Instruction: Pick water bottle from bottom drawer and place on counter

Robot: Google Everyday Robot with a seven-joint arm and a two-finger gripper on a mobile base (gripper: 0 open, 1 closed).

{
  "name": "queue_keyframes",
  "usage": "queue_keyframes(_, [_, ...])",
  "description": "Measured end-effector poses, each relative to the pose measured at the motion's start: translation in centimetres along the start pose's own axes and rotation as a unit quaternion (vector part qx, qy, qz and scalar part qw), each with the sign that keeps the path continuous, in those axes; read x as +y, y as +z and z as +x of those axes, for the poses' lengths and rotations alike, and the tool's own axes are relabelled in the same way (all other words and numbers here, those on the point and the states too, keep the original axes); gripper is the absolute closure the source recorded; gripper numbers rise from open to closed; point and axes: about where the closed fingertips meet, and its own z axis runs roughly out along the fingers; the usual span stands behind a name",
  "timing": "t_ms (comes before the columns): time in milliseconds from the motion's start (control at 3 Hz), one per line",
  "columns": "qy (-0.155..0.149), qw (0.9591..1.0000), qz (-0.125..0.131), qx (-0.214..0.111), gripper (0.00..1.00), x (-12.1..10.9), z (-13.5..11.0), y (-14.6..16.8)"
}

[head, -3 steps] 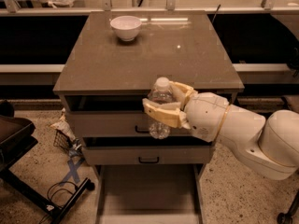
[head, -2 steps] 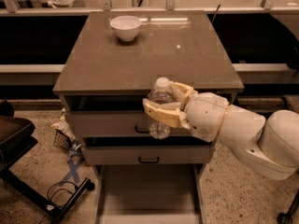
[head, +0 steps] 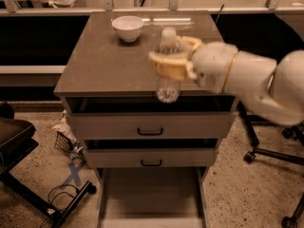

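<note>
The broad glossy grey-brown counter [head: 104, 65] filled the middle of the frame. From the right edge reached the white arm [head: 266, 84]. The wide grey bottom drawer [head: 152, 194] stood pulled out at bottom centre. The tan two-finger gripper [head: 167, 63] was clamped round the small clear plastic water bottle [head: 167, 88], upright over the counter's front edge. The placing step seemed in hand; next it likely needed lowering onto bare slab, away from the white round bowl [head: 128, 27] at upper left

Blurred tool [head: 167, 53] around water bottle [head: 167, 88] over counter [head: 104, 65]
</note>
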Motion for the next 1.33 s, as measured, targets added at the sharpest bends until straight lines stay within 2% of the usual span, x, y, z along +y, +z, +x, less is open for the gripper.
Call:
queue_keyframes(333, [0.006,0.9999,0.016,0.002,1.0,-5.2,-3.4,1.8])
queue_keyframes(667, [0.026,0.9994,0.024,0.003,1.0,-10.2,-4.7,4.5])
queue_keyframes(1000, [0.051,0.9984,0.025,-0.003,1.0,-13.8,-4.2,7.4])
queue_keyframes(1333, [0.059,0.9975,0.038,0.006,1.0,-16.9,-2.3,9.2])
